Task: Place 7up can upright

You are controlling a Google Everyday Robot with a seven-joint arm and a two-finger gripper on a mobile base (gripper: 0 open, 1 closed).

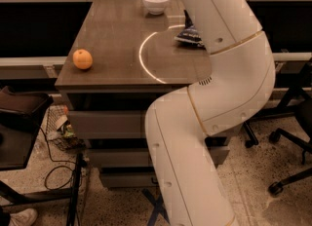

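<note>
The 7up can is not visible in the camera view; it is hidden or out of frame. My white arm rises from the lower middle, bends over the table's right side and leaves the frame at the top. My gripper is out of view beyond the top edge, so its place over the table cannot be seen. The brown wooden table carries a bright curved light reflection.
An orange sits near the table's left front corner. A white bowl stands at the back. A dark blue chip bag lies by the arm. Drawers are under the table, office chair legs at right, a cable basket at left.
</note>
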